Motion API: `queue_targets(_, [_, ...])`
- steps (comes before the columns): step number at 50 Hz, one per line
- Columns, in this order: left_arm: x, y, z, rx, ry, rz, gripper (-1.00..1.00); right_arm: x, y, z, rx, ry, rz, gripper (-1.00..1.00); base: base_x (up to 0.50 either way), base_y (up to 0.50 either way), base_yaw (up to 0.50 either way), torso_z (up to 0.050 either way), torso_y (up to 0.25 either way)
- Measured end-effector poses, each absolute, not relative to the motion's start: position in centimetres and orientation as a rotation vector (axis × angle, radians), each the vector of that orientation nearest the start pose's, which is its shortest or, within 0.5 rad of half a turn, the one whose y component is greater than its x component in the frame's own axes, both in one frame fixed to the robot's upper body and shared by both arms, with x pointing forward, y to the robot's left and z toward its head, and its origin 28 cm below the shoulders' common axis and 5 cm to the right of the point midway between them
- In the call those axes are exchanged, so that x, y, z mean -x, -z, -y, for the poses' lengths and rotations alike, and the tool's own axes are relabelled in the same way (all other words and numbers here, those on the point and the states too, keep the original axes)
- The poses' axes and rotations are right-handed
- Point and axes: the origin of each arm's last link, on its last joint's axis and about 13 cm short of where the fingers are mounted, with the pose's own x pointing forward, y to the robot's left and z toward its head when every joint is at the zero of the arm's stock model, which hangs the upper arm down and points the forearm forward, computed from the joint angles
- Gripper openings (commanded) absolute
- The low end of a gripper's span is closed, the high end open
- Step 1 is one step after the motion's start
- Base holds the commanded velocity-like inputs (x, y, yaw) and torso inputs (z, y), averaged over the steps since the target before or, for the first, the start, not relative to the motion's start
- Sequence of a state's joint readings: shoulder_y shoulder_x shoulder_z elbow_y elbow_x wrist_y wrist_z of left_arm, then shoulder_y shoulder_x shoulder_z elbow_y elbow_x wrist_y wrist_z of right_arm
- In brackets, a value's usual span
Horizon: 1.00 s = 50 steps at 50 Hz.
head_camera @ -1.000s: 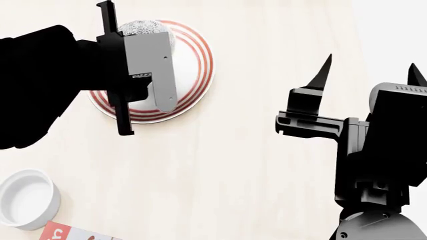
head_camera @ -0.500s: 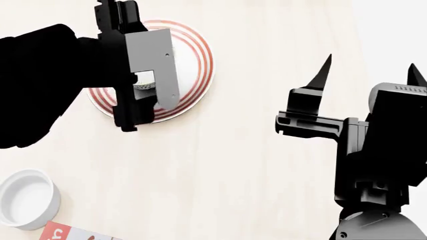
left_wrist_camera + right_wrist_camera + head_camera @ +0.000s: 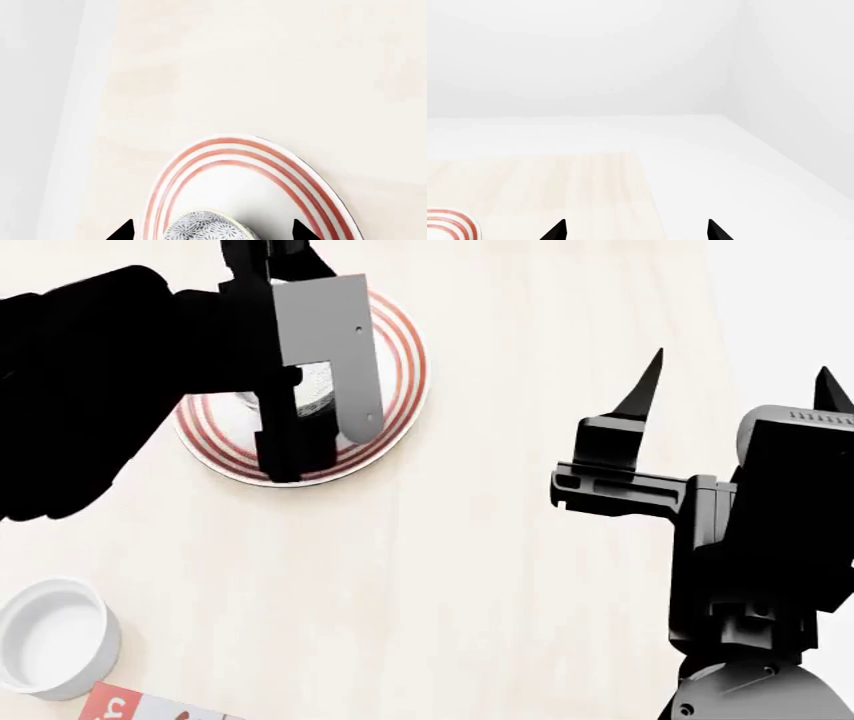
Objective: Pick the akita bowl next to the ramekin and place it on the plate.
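Note:
The akita bowl (image 3: 207,228), grey with a white flower pattern, sits on the plate (image 3: 267,175), a white one with red rings. My left gripper (image 3: 212,232) is open, its black fingertips (image 3: 123,231) wide apart on either side of the bowl with gaps to it. In the head view the left gripper (image 3: 314,390) hangs over the plate (image 3: 400,360) and hides most of the bowl (image 3: 318,400). The white ramekin (image 3: 51,637) stands at the near left. My right gripper (image 3: 737,380) is open and holds nothing, well to the right of the plate.
A red-and-white box (image 3: 134,708) lies just beside the ramekin at the near edge of the head view. The pale wooden table (image 3: 507,570) ends at the right, close to my right arm, with white floor beyond it (image 3: 727,165).
My left arm has shifted farther over the plate. The bowl, first seen at the plate's far rim, now shows only under the gripper body. The right arm has not moved.

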State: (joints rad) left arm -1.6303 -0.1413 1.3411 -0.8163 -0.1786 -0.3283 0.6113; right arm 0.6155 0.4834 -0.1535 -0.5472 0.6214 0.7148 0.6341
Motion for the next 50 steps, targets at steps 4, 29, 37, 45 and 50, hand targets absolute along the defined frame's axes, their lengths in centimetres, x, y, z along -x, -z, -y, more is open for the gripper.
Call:
queue_targets(4, [-42.1,-32.3,-16.7,-1.243,0.738,-0.084,1.00,-26.1,-22.2,12.9,0.021,0.195,0.310,1.00,0.00,0.00,0.00,0.000,0.000])
queue_targets(29, [-39.5,-35.6,-15.7,-1.181,0.713,0.175,1.00,-26.1,-22.1,12.9,0.021,0.196,0.311,1.00,0.00,0.00,0.00,0.000,0.000])
queue_targets(37, [-38.5,-35.8,-15.9,-1.097,0.675,0.248,1.00,-26.1,-22.2,12.9,0.021,0.196,0.311,1.00,0.00,0.00,0.00,0.000,0.000])
queue_targets(45, [-37.6,-35.9,-16.3,-1.027,0.635,0.304,1.00,-26.1,-22.2,12.9,0.021,0.197,0.311,1.00,0.00,0.00,0.00,0.000,0.000])
queue_targets(50, [-37.0,-35.8,-16.6,-0.988,0.611,0.330,1.00,-26.1,-22.2,12.9,0.022,0.197,0.312,1.00,0.00,0.00,0.00,0.000,0.000])
